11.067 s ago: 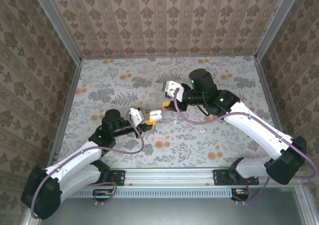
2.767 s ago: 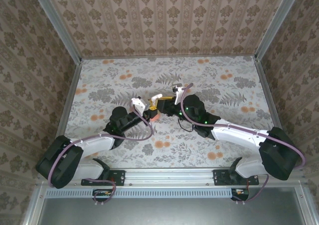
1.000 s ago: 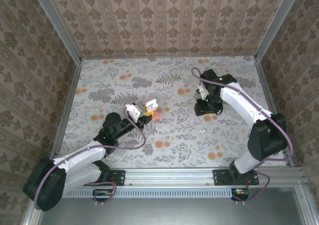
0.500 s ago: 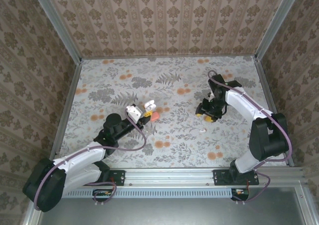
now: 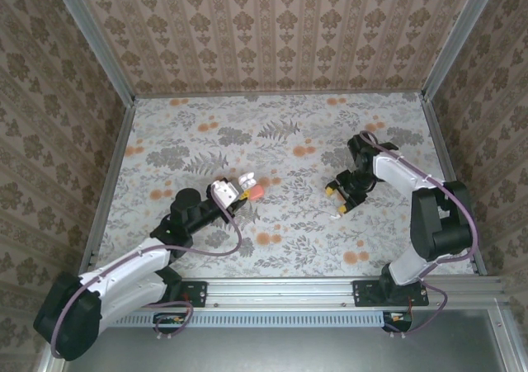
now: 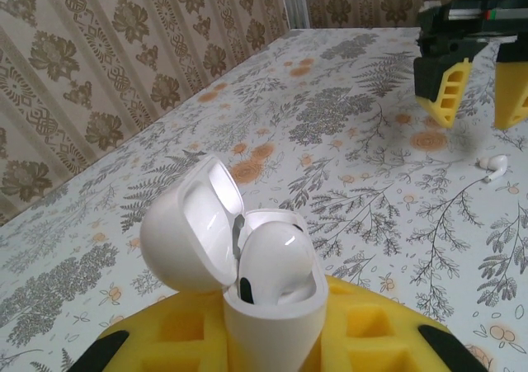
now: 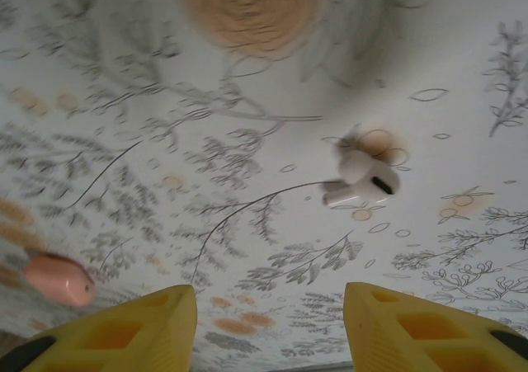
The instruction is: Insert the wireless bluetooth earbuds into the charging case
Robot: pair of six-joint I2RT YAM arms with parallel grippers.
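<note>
My left gripper (image 6: 272,349) is shut on a white charging case (image 6: 271,318), held upright with its lid (image 6: 186,232) flipped open. One white earbud (image 6: 278,252) sits in the case. In the top view this gripper (image 5: 236,187) holds the case (image 5: 245,176) left of centre. A second white earbud (image 7: 360,179) lies loose on the table, also seen from the left wrist as an earbud (image 6: 494,166). My right gripper (image 7: 268,299) hovers open just short of it, nothing between its yellow fingers (image 7: 157,318). From above, the right gripper (image 5: 337,199) is at the right middle.
A coral-pink pebble-shaped case (image 5: 255,190) lies on the floral table beside the left gripper, and is seen at far left as the coral case (image 7: 58,279) from the right wrist. Metal rails (image 5: 115,153) and wallpapered walls bound the table.
The right arm swung away from the case, out to the right and down over the loose earbud, its jaws still open. The left gripper kept hold of the open case and shifted slightly.
</note>
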